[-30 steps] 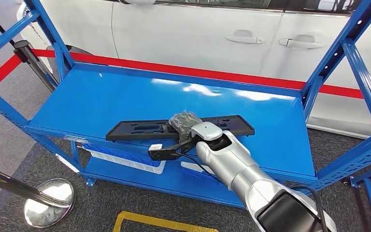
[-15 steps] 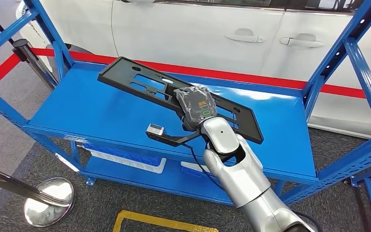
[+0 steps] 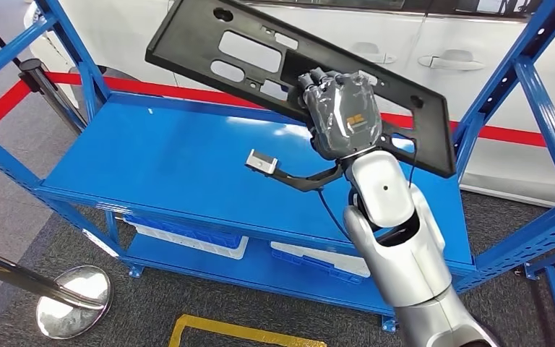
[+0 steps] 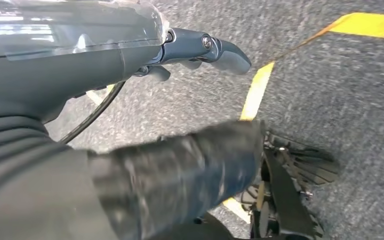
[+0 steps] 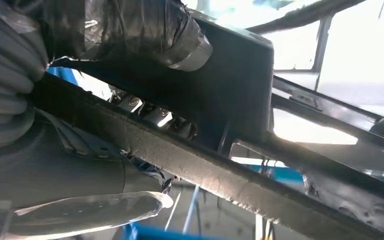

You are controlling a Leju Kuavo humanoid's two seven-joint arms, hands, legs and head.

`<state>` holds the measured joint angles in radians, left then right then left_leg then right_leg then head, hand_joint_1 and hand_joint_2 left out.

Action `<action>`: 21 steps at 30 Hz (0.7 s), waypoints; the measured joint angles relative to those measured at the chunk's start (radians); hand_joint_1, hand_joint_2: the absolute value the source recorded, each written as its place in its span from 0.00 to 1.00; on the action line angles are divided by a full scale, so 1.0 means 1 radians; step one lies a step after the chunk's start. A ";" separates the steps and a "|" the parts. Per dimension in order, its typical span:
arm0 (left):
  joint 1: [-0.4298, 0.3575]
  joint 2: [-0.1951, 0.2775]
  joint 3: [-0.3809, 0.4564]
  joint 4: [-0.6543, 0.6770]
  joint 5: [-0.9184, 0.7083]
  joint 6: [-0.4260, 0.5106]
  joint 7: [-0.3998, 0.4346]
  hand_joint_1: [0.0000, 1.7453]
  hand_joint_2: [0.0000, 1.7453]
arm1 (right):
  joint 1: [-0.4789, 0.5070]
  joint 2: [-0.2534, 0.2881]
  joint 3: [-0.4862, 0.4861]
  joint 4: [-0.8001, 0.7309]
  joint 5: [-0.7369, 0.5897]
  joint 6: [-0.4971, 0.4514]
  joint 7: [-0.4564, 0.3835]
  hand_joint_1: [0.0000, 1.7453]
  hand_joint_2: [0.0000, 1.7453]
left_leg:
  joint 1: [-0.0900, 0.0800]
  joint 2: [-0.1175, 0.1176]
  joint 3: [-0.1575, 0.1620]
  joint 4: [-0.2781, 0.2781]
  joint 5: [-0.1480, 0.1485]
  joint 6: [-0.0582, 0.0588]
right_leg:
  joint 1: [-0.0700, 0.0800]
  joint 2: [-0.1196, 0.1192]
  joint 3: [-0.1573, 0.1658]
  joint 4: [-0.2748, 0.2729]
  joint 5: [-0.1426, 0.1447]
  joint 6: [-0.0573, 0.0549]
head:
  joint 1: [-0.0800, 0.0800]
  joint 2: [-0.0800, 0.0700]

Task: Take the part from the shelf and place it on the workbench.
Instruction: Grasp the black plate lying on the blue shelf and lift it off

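The part point(image 3: 289, 69) is hanging in the air above the shelf point(image 3: 188, 159), tilted, its left end higher and farther back than its right end. The right hand point(image 3: 343, 116) is gripping it near its middle, from the near side. A car point(image 3: 296, 43) is standing behind the shelf. Bins point(image 3: 188, 235) are sitting on the lower level beneath the top board. A stanchion base point(image 3: 72, 302) is resting on the floor to the left, in front of the shelf. The left hand point(image 4: 130, 55) is hanging over the floor point(image 4: 355, 100).

I note a flat black plastic panel point(image 3: 274, 54), a bright blue metal shelf point(image 3: 188, 155), a white car body point(image 3: 274, 43), a red barrier strip point(image 3: 188, 92), and speckled grey floor with yellow line point(image 4: 255, 90).
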<state>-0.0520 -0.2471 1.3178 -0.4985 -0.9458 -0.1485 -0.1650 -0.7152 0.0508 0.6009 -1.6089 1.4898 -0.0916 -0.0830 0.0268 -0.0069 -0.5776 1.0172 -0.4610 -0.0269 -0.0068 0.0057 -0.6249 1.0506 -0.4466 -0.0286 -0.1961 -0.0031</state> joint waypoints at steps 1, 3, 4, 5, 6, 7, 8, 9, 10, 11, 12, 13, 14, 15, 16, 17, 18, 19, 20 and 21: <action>-0.003 0.010 -0.002 0.018 -0.007 0.007 -0.010 0.00 1.00 | -0.015 -0.019 0.009 -0.010 0.004 -0.002 0.007 1.00 1.00 | 0.000 0.000 0.000 0.000 0.000 0.000 | 0.000 0.000 0.000 0.000 0.000 0.000 | 0.000 0.000; -0.007 0.031 -0.010 0.054 -0.020 0.017 -0.024 0.00 1.00 | -0.057 -0.064 0.049 -0.029 0.008 -0.002 0.031 1.00 1.00 | 0.000 0.000 0.000 0.000 0.001 0.001 | 0.000 0.000 0.000 0.000 0.001 0.001 | 0.000 0.000; -0.009 0.040 -0.014 0.070 -0.026 0.020 -0.029 0.00 1.00 | -0.079 -0.085 0.074 -0.040 0.008 0.000 0.043 1.00 1.00 | 0.000 0.001 0.000 0.000 0.001 0.001 | 0.000 0.001 0.000 0.000 0.001 0.001 | 0.000 0.000; -0.011 0.048 -0.018 0.083 -0.031 0.021 -0.033 0.00 1.00 | -0.100 -0.104 0.099 -0.050 0.009 0.002 0.051 1.00 1.00 | 0.000 0.001 0.000 0.000 0.001 0.001 | 0.000 0.001 0.000 0.000 0.001 0.001 | 0.000 0.000; -0.014 0.056 -0.021 0.096 -0.035 0.022 -0.037 0.00 1.00 | -0.120 -0.121 0.124 -0.060 0.009 0.004 0.058 1.00 1.00 | 0.000 0.001 0.000 0.000 0.001 0.001 | 0.000 0.001 0.000 0.000 0.001 0.001 | 0.000 0.000; -0.016 0.063 -0.024 0.108 -0.039 0.022 -0.040 0.00 1.00 | -0.143 -0.139 0.150 -0.069 0.009 0.006 0.063 1.00 1.00 | 0.000 0.000 0.000 0.000 0.001 0.001 | 0.000 0.000 0.000 0.000 0.001 0.001 | 0.000 0.000; -0.018 0.071 -0.026 0.119 -0.043 0.022 -0.043 0.00 1.00 | -0.166 -0.159 0.178 -0.078 0.009 0.009 0.065 1.00 1.00 | 0.000 0.000 0.000 0.000 0.001 0.001 | 0.000 0.000 0.000 0.000 0.001 0.001 | 0.000 0.000; -0.020 0.076 -0.028 0.130 -0.046 0.022 -0.045 0.00 1.00 | -0.189 -0.177 0.206 -0.085 0.009 0.013 0.064 1.00 1.00 | 0.000 0.000 0.000 0.000 0.001 0.001 | 0.000 0.000 0.000 0.000 0.001 0.001 | 0.000 0.000; -0.021 0.082 -0.031 0.140 -0.049 0.022 -0.046 0.00 1.00 | -0.208 -0.193 0.229 -0.093 0.009 0.016 0.061 1.00 1.00 | 0.000 0.000 0.000 0.000 0.001 0.001 | 0.000 0.000 0.000 0.000 0.001 0.001 | 0.000 0.000; -0.021 0.087 -0.033 0.149 -0.051 0.022 -0.047 0.00 1.00 | -0.222 -0.206 0.248 -0.099 0.009 0.017 0.058 1.00 1.00 | 0.000 0.000 0.000 0.000 0.001 0.001 | 0.000 0.000 0.000 0.000 0.001 0.001 | 0.000 0.000; -0.022 0.090 -0.035 0.156 -0.051 0.022 -0.048 0.00 1.00 | -0.233 -0.217 0.261 -0.104 0.009 0.018 0.057 1.00 1.00 | 0.000 0.000 0.000 0.000 0.001 0.001 | 0.000 0.000 0.000 0.000 0.001 0.001 | 0.000 0.000; -0.023 0.094 -0.038 0.162 -0.052 0.022 -0.048 0.00 1.00 | -0.240 -0.226 0.271 -0.108 0.009 0.019 0.057 1.00 1.00 | 0.000 0.000 0.000 0.000 0.001 0.001 | 0.000 0.000 0.000 0.000 0.001 0.001 | 0.000 0.000; -0.023 0.096 -0.040 0.167 -0.052 0.022 -0.049 0.00 1.00 | -0.246 -0.233 0.279 -0.111 0.009 0.020 0.057 1.00 1.00 | 0.000 0.000 0.000 0.000 0.001 0.001 | 0.000 0.000 0.000 0.000 0.001 0.001 | 0.000 0.000; -0.023 0.098 -0.042 0.171 -0.052 0.022 -0.049 0.00 1.00 | -0.252 -0.239 0.284 -0.112 0.009 0.020 0.057 1.00 1.00 | 0.000 0.000 0.000 0.000 0.001 0.001 | 0.000 0.000 0.000 0.000 0.001 0.001 | 0.000 0.000; -0.024 0.100 -0.043 0.175 -0.052 0.022 -0.049 0.00 1.00 | -0.255 -0.244 0.289 -0.113 0.009 0.020 0.057 1.00 1.00 | 0.000 0.000 0.000 0.000 0.001 0.001 | 0.000 0.000 0.000 0.000 0.001 0.001 | 0.000 0.000; -0.024 0.102 -0.044 0.178 -0.052 0.022 -0.049 0.00 1.00 | -0.258 -0.247 0.292 -0.114 0.009 0.020 0.057 1.00 1.00 | 0.000 0.000 0.000 0.000 0.001 0.001 | 0.000 0.000 0.000 0.000 0.001 0.001 | 0.000 0.000; -0.024 0.103 -0.045 0.180 -0.052 0.022 -0.049 0.00 1.00 | -0.260 -0.251 0.294 -0.115 0.009 0.020 0.057 1.00 1.00 | 0.000 0.000 0.000 0.000 0.001 0.001 | 0.000 0.000 0.000 0.000 0.001 0.001 | 0.000 0.000; -0.025 0.105 -0.045 0.183 -0.052 0.022 -0.049 0.00 1.00 | -0.260 -0.253 0.295 -0.116 0.009 0.020 0.057 1.00 1.00 | 0.000 0.000 0.000 0.000 0.001 0.001 | 0.000 0.000 0.000 0.000 0.001 0.001 | 0.000 0.000; -0.025 0.106 -0.045 0.185 -0.052 0.022 -0.049 0.00 1.00 | -0.261 -0.255 0.296 -0.118 0.009 0.020 0.057 1.00 1.00 | 0.000 0.000 -0.001 0.000 0.001 0.001 | 0.000 0.000 0.000 0.000 0.001 0.001 | 0.000 0.000; -0.025 0.107 -0.045 0.187 -0.052 0.022 -0.049 0.00 1.00 | -0.262 -0.257 0.296 -0.119 0.009 0.020 0.057 1.00 1.00 | 0.000 0.000 0.000 0.000 0.001 0.001 | 0.000 0.000 0.000 0.000 0.001 0.001 | 0.000 0.000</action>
<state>-0.0767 -0.1401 1.2726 -0.3113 -0.9979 -0.1263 -0.2144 -0.9771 -0.2065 0.8974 -1.7280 1.4988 -0.0719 -0.0256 0.0268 -0.0071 -0.5781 1.0175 -0.4600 -0.0255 -0.0071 0.0057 -0.6253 1.0509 -0.4459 -0.0277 -0.1961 -0.0031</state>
